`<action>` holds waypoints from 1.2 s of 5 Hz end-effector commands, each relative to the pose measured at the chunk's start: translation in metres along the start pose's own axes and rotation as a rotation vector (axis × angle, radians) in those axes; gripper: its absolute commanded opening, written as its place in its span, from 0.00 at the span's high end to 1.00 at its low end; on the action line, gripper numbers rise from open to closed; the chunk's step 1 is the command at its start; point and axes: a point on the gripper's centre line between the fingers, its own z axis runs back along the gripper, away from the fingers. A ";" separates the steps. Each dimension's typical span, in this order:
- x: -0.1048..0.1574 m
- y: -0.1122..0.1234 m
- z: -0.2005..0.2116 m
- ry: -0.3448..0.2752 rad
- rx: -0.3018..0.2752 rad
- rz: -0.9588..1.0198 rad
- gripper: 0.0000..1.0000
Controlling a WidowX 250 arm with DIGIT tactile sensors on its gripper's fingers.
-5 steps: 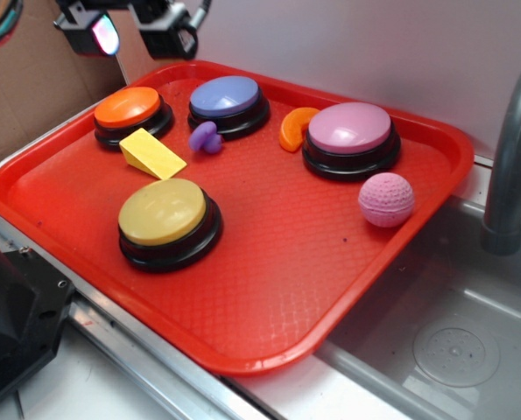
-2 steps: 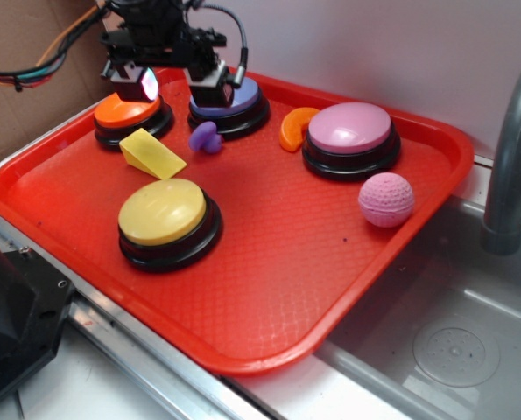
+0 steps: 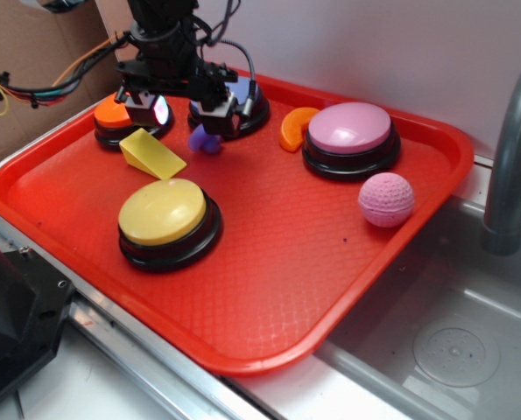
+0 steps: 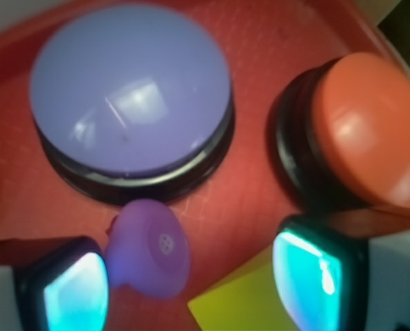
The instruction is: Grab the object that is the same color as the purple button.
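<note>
The small purple mushroom toy [image 3: 205,139] lies on the red tray [image 3: 269,262] just in front of the purple button [image 3: 242,98], which the arm partly hides. In the wrist view the toy [image 4: 153,247] lies between my fingers, close to the left one, with the purple button [image 4: 130,86] beyond it. My gripper [image 3: 183,112] is open and low over the tray, its glowing pads [image 4: 309,272] on either side of the toy. It holds nothing.
An orange button [image 3: 113,114] stands left of the gripper and a yellow wedge [image 3: 151,152] just in front. A yellow button [image 3: 164,214], pink button [image 3: 351,131], orange crescent [image 3: 292,128] and pink dimpled ball [image 3: 386,199] also sit on the tray. A sink and faucet [image 3: 510,157] lie right.
My gripper has come down from above the tray's back left and moved forward. It now straddles the purple toy. The objects on the tray have not moved.
</note>
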 end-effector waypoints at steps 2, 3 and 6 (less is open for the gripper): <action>0.008 0.001 -0.005 -0.038 -0.045 0.041 0.94; 0.011 0.005 -0.004 -0.045 0.031 0.053 0.98; 0.009 -0.012 0.081 -0.018 -0.102 -0.053 1.00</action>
